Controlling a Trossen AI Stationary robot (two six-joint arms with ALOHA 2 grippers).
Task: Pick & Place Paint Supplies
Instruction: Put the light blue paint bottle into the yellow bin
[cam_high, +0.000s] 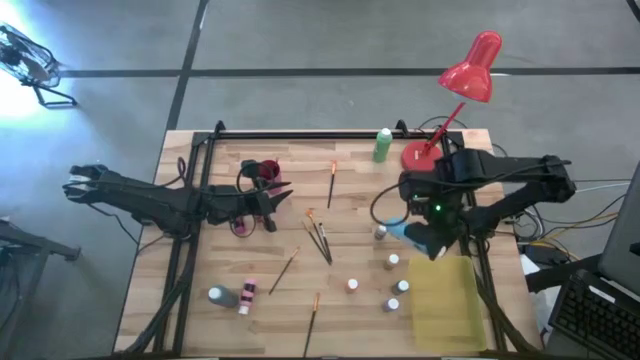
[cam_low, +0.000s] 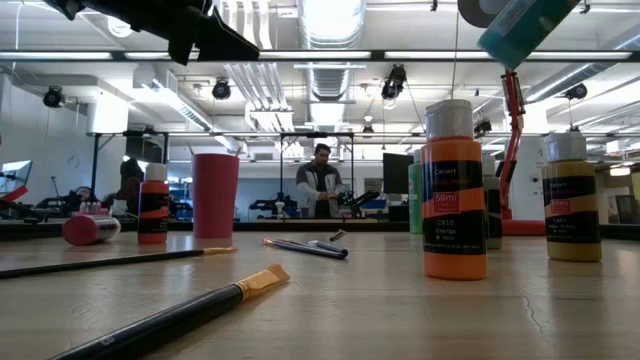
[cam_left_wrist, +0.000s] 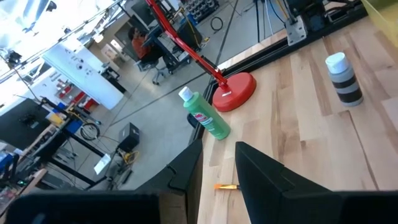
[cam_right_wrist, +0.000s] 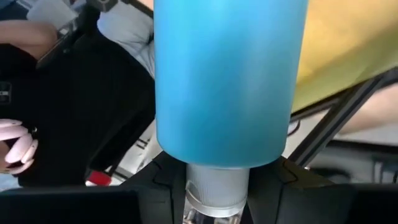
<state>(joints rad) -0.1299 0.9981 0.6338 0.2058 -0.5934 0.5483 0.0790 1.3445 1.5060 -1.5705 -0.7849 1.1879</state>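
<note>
My right gripper (cam_high: 432, 222) is shut on a large blue bottle (cam_high: 412, 237), held in the air just beyond the yellow tray's (cam_high: 450, 305) far end. My left gripper (cam_high: 278, 200) stands open with nothing between its fingers, above the table beside a red cup (cam_high: 268, 170) and a pink bottle (cam_high: 240, 226). A green bottle (cam_high: 382, 145) stands upright at the far edge. Small white-capped bottles (cam_high: 393, 262) stand left of the tray. Two more bottles (cam_high: 232, 296) lie at the near left. Thin brushes (cam_high: 320, 238) lie flat mid-table. My right gripper pinches the blue bottle at its pale cap end (cam_right_wrist: 214, 190) between its two fingers. The blue body (cam_right_wrist: 230, 81) sticks out past the fingertips. The bottle is tilted and lifted clear of the table (cam_low: 525, 28).
A red desk lamp (cam_high: 470, 70) has its base (cam_high: 418, 156) at the far right, next to the green bottle. An orange bottle (cam_low: 455, 190) and a yellow one (cam_low: 572, 196) stand close to the low camera. People stand beyond the table.
</note>
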